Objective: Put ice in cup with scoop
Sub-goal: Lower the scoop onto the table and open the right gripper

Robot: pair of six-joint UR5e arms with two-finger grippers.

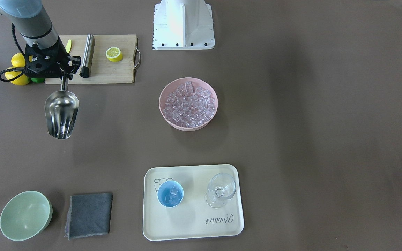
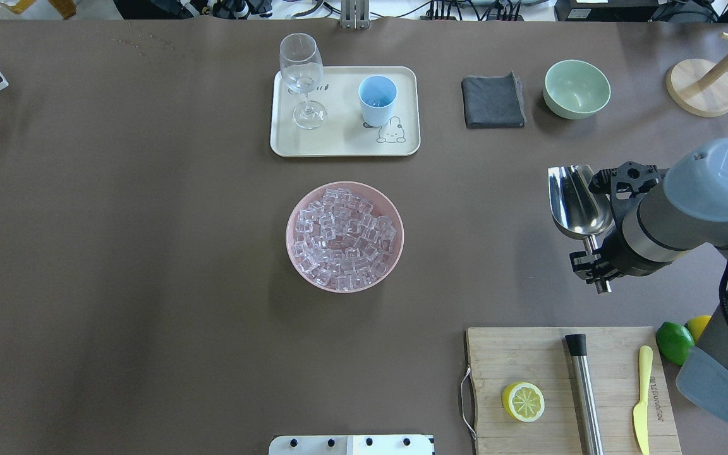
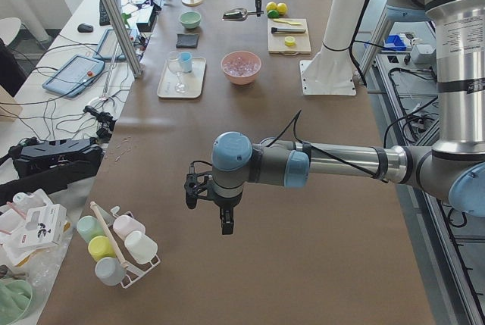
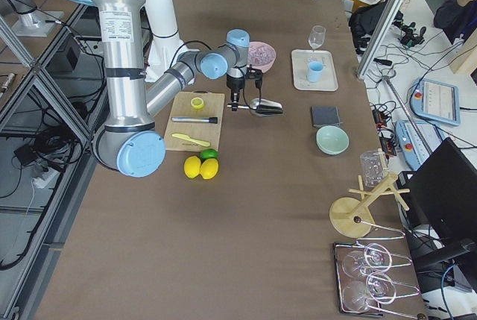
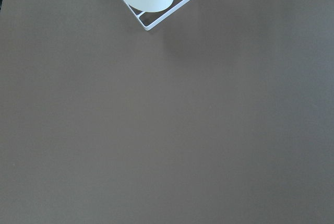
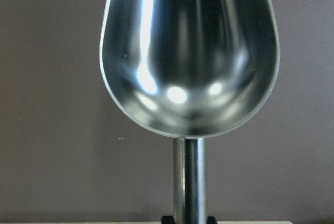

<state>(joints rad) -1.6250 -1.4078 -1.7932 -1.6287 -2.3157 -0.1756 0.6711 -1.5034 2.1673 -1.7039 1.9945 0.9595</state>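
Observation:
My right gripper (image 1: 64,77) is shut on the handle of the shiny steel scoop (image 1: 61,113), which juts out over the bare table just in front of the cutting board. In the right wrist view the scoop (image 6: 189,51) has an empty pan. Ice (image 1: 188,104) fills a pink bowl (image 1: 160,101) at the table's middle. The light-blue cup (image 1: 170,194) stands on a cream tray (image 1: 194,216) and holds a few cubes. My left gripper (image 3: 208,198) hangs over bare table far from all this; whether it is open or shut I cannot tell.
A stemmed glass (image 1: 221,190) shares the tray. A grey cloth (image 1: 89,215) and a pale green bowl (image 1: 25,215) lie beside it. The cutting board (image 1: 113,68) carries a lemon half, a steel cylinder and a yellow knife. A white wire rack (image 5: 167,10) of cups sits near the left arm.

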